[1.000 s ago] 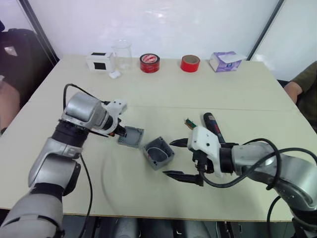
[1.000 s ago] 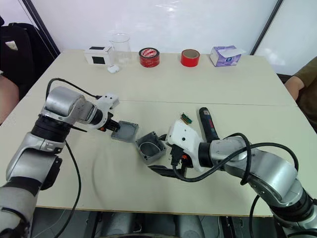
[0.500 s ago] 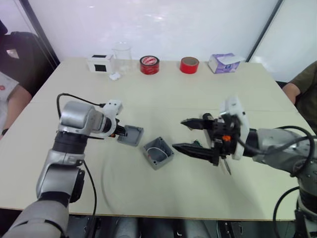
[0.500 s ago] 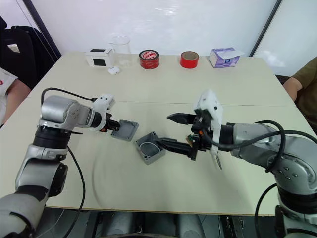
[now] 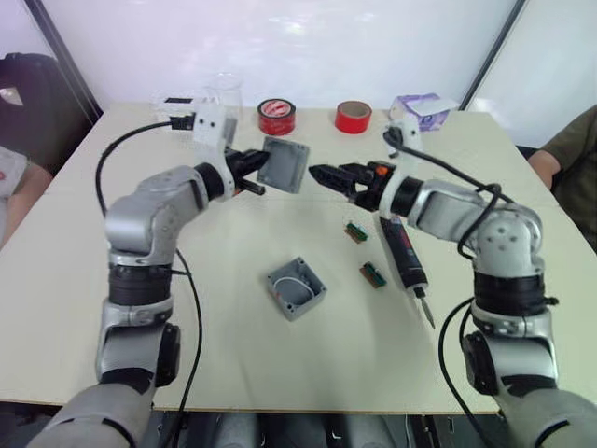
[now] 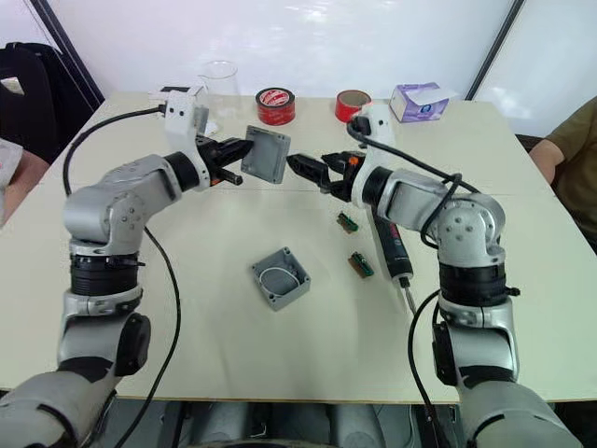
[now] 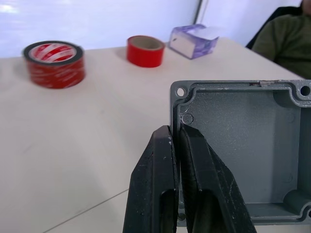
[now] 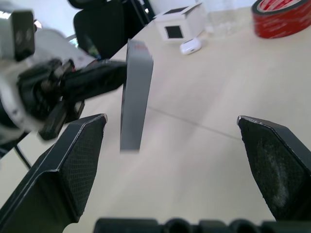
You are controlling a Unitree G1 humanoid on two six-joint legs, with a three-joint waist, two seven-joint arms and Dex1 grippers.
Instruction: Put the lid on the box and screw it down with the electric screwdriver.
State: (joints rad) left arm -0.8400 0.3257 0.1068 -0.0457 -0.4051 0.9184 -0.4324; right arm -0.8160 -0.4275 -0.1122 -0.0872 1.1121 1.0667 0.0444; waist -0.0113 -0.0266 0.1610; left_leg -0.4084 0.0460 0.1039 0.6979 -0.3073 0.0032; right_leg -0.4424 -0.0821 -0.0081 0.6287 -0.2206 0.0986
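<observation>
Grey and square, the lid (image 5: 283, 164) hangs in the air above the far half of the pale surface (image 5: 233, 364), tipped up on edge. Our left pincer (image 7: 179, 145) is clamped on one of its edges; in the left wrist view we see both black fingers pressed together over the rim beside a corner screw hole, with the lid's hollow underside facing the camera. Our right pincer (image 5: 322, 176) is raised just beside the lid on its other side, fingers spread wide apart and holding nothing, pointing toward the lid without touching it.

Below, the box (image 5: 297, 287) sits open on the surface near the middle, a white wire curled inside it. To its right lies the electric screwdriver (image 5: 403, 256), black, flat on the surface, its thin bit pointing toward us. Two small green parts (image 5: 372, 274) lie between box and screwdriver. Along the far edge stand two red tape rolls (image 5: 278, 117), a clear beaker (image 5: 226, 94) and a purple tissue box (image 5: 422, 110).
</observation>
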